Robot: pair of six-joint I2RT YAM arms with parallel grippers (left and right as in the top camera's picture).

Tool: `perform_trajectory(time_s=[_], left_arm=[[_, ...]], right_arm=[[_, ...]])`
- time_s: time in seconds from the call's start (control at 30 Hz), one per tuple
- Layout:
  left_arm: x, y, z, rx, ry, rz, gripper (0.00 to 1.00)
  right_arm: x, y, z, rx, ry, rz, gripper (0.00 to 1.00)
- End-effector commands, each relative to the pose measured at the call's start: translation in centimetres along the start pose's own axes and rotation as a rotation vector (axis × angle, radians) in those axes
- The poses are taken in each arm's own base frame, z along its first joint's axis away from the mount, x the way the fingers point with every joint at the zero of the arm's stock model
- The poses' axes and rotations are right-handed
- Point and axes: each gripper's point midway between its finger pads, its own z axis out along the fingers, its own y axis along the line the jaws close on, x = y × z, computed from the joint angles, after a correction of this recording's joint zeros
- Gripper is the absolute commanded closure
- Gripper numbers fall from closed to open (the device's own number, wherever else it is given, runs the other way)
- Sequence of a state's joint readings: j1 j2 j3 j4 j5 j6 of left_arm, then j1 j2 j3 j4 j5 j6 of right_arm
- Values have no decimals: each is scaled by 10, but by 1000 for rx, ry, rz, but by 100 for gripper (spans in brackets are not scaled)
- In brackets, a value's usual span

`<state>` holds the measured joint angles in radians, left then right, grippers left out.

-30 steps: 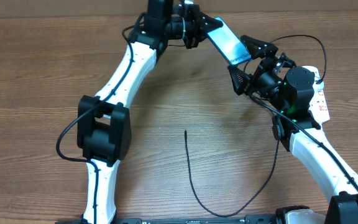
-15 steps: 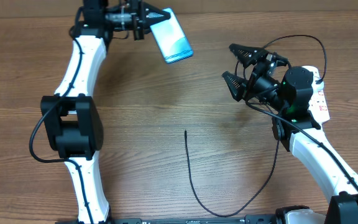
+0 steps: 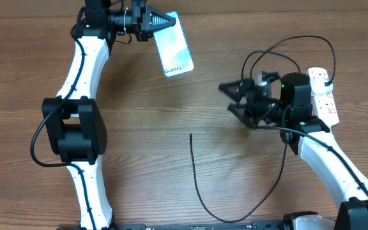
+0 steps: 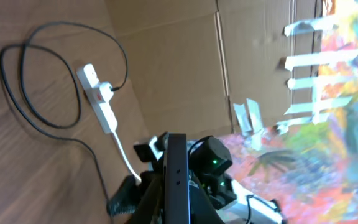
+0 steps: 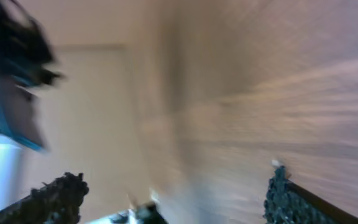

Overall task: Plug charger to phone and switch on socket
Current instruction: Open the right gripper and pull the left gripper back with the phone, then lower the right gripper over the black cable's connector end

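While the left pincer (image 3: pixel 166 19) is clamped shut on one short end of the phone (image 3: pixel 175 46), holding it above the far side of the bench (image 3: pixel 30 128) with the lit screen up and the "Galaxy" end free, the step in hand looks to be fetching the charger (image 3: pixel 197 185) with the other arm. Its thin black cable lies slack on the wood. The connector tip (image 3: pixel 191 136) points toward the far side, well apart from the phone and near the right pincer (image 3: pixel 225 97). That pincer stands wide open with nothing in it, fingers aimed leftward. The cable's other end runs toward the white power strip (image 3: pixel 325 97) at the right edge, and the left wrist view shows what looks like a white plug seated there.

To do this well, I would bring the open pincer down just behind the connector tip, not on it, so that enough sticks out to enter the port. Close square across the cable, since so thin a cord can roll or slip out. Lift gently: the slack loop near the front should feed freely, but a snatch could tug the plug. The phone's free end should be turned toward the right arm and held steady. The right wrist view is too blurred to judge alignment.
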<state>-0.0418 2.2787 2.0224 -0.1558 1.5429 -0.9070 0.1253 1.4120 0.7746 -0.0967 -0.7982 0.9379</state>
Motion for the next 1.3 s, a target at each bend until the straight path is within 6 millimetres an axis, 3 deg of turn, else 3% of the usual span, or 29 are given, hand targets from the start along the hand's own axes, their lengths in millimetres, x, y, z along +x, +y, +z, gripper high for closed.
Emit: perform_trajectory(time_s=[0.0,0.2,0.33,0.53,0.77,1.03,1.27], left_arm=[[5,-11,2,28,34,137,96],[5,-10,2,28,34,131,96],[7,-7,1,27,32,84,96],[7,-5,-3,24,25,53,96],[6,-5,-4,23,22,53,96],[4,-4,-7,14,8,54,96],[-2,-2,-24,2,-27,53,96]], right_arm=[[18,-12,3,63,58,-259,6],[44,-42,22,299,66,-363,6],[54,-43,29,402,55,-449,6],[64,-55,24,564,51,-498,12],[82,-67,38,661,76,-573,14],[87,-78,65,788,157,-579,19],[98,-92,81,840,189,-557,20]])
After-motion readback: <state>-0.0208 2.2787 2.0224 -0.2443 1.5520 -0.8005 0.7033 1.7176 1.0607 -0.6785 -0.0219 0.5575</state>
